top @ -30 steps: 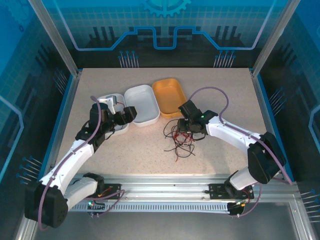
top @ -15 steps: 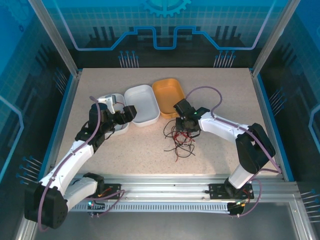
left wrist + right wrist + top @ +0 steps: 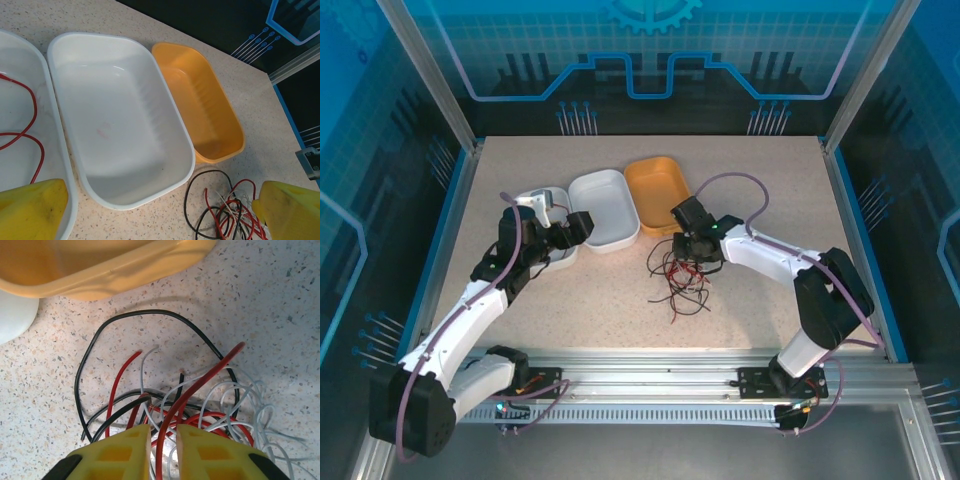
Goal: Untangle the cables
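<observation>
The bench (image 3: 770, 180) is a speckled beige surface. The reference item is the middle white tray (image 3: 605, 208), lying open side up.

The left arm (image 3: 470, 300) reaches toward the tray's left side. The right arm (image 3: 780, 265) reaches to a spot right of and nearer than the tray.

A second white tray (image 3: 535, 198) lies touching the reference tray's left side, partly under the left arm. One red cable strand (image 3: 34, 107) lies looped inside it. An orange tray (image 3: 658, 192) lies against the reference tray's right side.

The cables (image 3: 682, 280) lie in a loose tangle of red, black and whitish strands on the bench, right of and nearer than the tray, just past the orange tray's near end.

The left gripper (image 3: 578, 228) hovers at the tray's near left edge, its jaws fully apart.

The right gripper (image 3: 164, 435) is low over the far edge of the tangle. Its jaws are almost together, with a narrow gap left. One red strand (image 3: 200, 380) runs into that gap. Whether the pads clamp it cannot be determined.
</observation>
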You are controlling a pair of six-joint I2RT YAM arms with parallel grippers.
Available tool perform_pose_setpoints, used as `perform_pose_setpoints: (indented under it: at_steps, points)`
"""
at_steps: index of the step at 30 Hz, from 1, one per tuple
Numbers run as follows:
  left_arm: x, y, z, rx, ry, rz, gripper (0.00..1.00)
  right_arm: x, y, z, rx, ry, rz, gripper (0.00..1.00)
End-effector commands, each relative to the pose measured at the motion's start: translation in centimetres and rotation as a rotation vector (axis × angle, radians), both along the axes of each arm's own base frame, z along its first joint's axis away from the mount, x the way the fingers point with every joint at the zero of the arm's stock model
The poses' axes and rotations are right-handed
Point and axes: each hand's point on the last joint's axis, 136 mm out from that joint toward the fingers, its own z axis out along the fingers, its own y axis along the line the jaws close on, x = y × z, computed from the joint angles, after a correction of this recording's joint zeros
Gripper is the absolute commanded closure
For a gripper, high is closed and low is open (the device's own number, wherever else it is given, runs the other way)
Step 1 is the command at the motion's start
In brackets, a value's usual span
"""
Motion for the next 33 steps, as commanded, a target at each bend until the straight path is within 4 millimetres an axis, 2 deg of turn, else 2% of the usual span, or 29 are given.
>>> perform_pose_setpoints:
  at_steps: [1,6,10,13,20,33]
  points:
    - [-0.2,-0.6,0.3,-0.003,-0.002,-0.033,0.01,-0.3,-0.4,-0.3,0.023,0.016,-0.021,0.78]
    - [-0.1,-0.8,0.2,-0.002,0.0,-0.044,0.01,-0.4,0.0,-1.3,0.041,0.037,-0.016,0.79]
    - [-0.1,-1.2,0.0,0.003,0.009,-0.063,0.01,-0.3,0.2,-0.5,0.052,0.02,-0.004,0.95]
    - [-0.1,-1.6,0.1,0.004,0.004,-0.084,0.01,-0.3,-0.1,1.4,0.038,-0.035,0.009,0.99]
    - [-0.4,-4.0,0.9,0.007,-0.027,-0.181,0.01,-1.3,-0.8,7.0,0.087,-0.183,0.043,1.0]
    - [-3.9,-12.2,3.0,-0.04,-0.203,-0.502,0.01,-4.0,-1.1,16.7,0.324,-0.424,0.085,1.0]
